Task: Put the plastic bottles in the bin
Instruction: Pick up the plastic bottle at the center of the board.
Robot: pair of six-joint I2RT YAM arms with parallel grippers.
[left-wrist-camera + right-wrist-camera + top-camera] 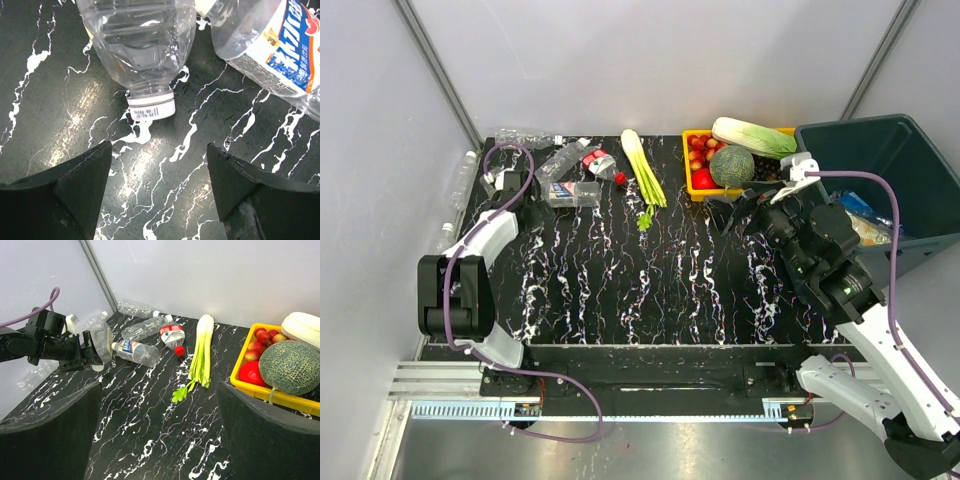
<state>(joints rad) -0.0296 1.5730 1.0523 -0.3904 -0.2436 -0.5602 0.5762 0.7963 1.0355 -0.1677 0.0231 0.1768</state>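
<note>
1. left gripper (506,186): low over the far left of the table (620,290). jaws spread, nothing between them.
2. clear bottle (145,40): lies on its side straight ahead of that gripper. its white cap (151,106) points at the gap, just short of the fingertips and not touching them.
3. second bottle (280,50): blue-and-white label, lying just right of the clear one.
4. plastic bottles (570,165): the rest lie on their sides in a loose cluster at the far left corner, among them a red-labelled bottle (600,163).
5. celery (642,170): flat on the table, right of the cluster and apart from it.
6. yellow tray (687,170): far centre-right, holding a melon (731,165), a cabbage (752,137) and small red produce.
7. right gripper (740,215): at the near side of the tray, jaws spread wide and empty.
8. bin (865,150): upright at the far right, just beside the tray. labelled plastic shows inside.
</note>
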